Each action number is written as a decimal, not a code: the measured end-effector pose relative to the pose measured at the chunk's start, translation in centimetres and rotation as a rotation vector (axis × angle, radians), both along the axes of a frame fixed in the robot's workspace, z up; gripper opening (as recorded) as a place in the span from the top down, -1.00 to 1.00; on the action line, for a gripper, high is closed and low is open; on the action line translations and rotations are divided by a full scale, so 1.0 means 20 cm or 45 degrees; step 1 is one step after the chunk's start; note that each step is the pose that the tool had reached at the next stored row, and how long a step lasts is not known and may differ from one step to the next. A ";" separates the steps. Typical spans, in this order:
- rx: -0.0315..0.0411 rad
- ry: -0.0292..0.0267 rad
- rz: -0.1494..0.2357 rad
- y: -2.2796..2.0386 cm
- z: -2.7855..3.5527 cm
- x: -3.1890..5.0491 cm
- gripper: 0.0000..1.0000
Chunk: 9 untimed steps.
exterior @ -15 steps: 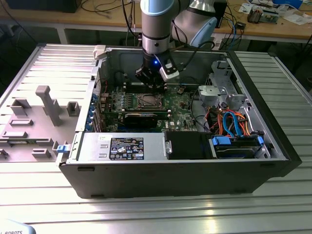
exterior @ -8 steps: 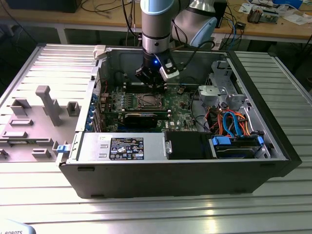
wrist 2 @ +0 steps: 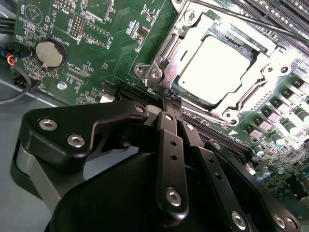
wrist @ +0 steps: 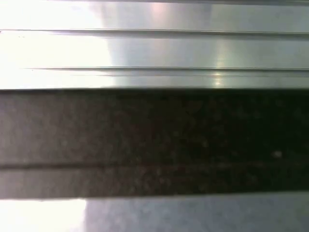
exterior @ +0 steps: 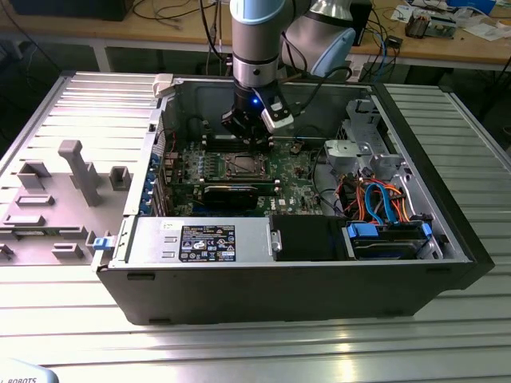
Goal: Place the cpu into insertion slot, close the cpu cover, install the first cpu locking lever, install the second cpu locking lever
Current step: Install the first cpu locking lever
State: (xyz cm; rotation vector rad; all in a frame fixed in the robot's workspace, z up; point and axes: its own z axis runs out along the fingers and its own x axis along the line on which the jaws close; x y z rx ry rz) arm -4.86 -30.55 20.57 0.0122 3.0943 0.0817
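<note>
With the cpu [wrist 2: 216, 68] already seated in the insertion slot [wrist 2: 270, 57] and the cpu cover [wrist 2: 190, 36] down over it, we see our pincer [wrist 2: 170, 102], pressed together (holding nothing), nosing at the socket's corner, probably to work a locking lever.

The exterior view looks down from high and well back into the open computer case [exterior: 295, 263] on the ribbed table [exterior: 239, 351]. The second wrist view sits close over the motherboard [wrist 2: 96, 43] — the same board. The first wrist view faces ribbed metal — very near.
</note>
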 end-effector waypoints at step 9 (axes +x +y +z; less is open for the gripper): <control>0.0123 -0.0004 0.000 0.002 -0.017 0.000 0.76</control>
